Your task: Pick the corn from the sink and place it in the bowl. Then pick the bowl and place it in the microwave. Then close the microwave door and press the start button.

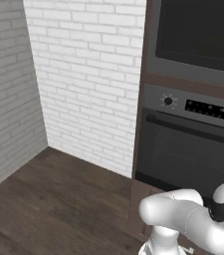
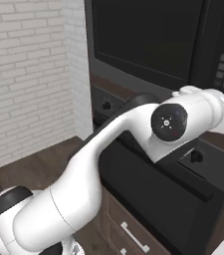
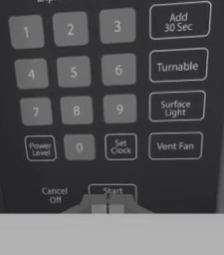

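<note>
Right in front of your hand camera, the gripper (image 3: 108,203) has its fingertips pressed together with nothing between them, just below the Start button (image 3: 112,191) on the microwave (image 2: 148,40) keypad, probably because one narrow point presses better, while the microwave door (image 2: 146,37) looks shut.

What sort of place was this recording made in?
A rendered home kitchen, most likely: a built-in microwave with a numbered keypad sits above a wall oven, beside a white brick wall and dark wood floor.
</note>
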Tool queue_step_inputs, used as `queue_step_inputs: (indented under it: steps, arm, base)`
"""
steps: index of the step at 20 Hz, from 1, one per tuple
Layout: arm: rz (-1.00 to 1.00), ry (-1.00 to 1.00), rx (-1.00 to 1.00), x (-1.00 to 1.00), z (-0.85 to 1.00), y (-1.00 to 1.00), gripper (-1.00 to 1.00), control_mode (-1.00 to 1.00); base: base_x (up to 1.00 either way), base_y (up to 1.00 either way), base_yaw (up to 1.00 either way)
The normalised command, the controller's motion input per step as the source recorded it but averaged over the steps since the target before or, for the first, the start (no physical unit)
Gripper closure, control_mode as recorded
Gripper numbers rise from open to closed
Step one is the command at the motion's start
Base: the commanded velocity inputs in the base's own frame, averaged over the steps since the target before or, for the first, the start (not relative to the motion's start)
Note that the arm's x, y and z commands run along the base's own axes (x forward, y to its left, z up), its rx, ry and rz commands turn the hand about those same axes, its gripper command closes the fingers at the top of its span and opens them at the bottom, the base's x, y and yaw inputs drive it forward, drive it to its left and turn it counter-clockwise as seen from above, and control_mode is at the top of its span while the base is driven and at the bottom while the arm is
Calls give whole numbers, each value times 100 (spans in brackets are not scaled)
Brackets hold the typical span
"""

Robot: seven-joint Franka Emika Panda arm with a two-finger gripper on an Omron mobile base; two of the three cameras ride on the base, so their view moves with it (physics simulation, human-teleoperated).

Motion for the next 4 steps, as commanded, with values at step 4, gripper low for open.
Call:
queue_step_inputs:
  steps: [4]
  arm:
    - [9,2,6,96,-17,-46,100,-100]
  base:
    - [0,0,0]
